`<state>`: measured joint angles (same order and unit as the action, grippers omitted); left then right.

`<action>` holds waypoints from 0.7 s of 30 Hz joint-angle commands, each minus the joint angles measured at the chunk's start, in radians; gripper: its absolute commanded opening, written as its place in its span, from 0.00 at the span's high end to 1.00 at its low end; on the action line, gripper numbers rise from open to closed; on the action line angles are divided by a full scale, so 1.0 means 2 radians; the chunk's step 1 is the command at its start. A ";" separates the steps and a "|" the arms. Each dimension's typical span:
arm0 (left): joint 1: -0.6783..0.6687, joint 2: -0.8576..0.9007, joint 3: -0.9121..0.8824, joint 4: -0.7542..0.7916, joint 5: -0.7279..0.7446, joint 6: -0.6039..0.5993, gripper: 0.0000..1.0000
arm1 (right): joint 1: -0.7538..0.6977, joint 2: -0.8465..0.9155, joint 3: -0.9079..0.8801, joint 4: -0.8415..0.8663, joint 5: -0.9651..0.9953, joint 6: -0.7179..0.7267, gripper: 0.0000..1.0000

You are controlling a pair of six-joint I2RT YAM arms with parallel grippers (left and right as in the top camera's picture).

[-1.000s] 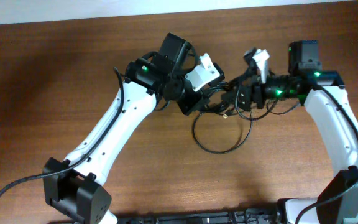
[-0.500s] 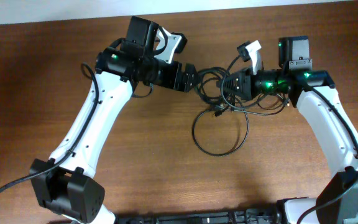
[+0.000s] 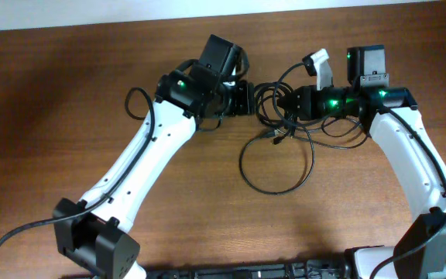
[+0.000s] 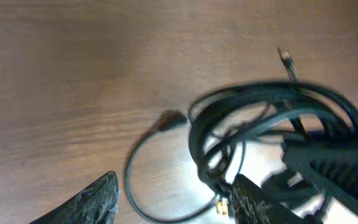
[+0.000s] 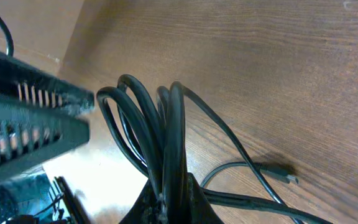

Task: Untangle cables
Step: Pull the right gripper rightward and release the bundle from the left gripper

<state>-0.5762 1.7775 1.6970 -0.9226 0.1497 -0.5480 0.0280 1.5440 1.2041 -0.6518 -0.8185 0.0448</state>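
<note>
Overhead. Left gripper [image 3: 246, 98] and right gripper [image 3: 281, 102] face each other in the upper centre of the frame. The dark cables [image 3: 269, 108] are bunched between them. One wide loop of cable lies below on the wooden table [image 3: 68, 93], at centre frame. From here the right fingers look closed on the bunch; the state of the left fingers cannot be told.

Left wrist. Left gripper [image 4: 176, 186] at the bottom edge, fingers [image 4: 98, 196] well apart, holding nothing. Cables [image 4: 278, 93] arch across the right half, blurred. A thin strand curls down at centre and ends in a plug [image 4: 166, 118].

Right wrist. Right gripper [image 5: 169, 202] at bottom centre, fingers clamped on the cables [image 5: 166, 137], which fan upward from the grip in several loops. The ridged fingers [image 5: 23, 130] of the left gripper fill the left edge, just beside the outermost loop.
</note>
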 commanded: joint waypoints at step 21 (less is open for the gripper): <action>0.032 0.071 0.010 -0.185 -0.323 -0.021 0.60 | -0.124 -0.017 0.005 -0.003 -0.033 -0.005 0.96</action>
<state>-0.6075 1.9057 1.7329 -1.1992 -0.2283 -0.5873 -0.0917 1.5551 1.2018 -0.6743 -0.8776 0.0410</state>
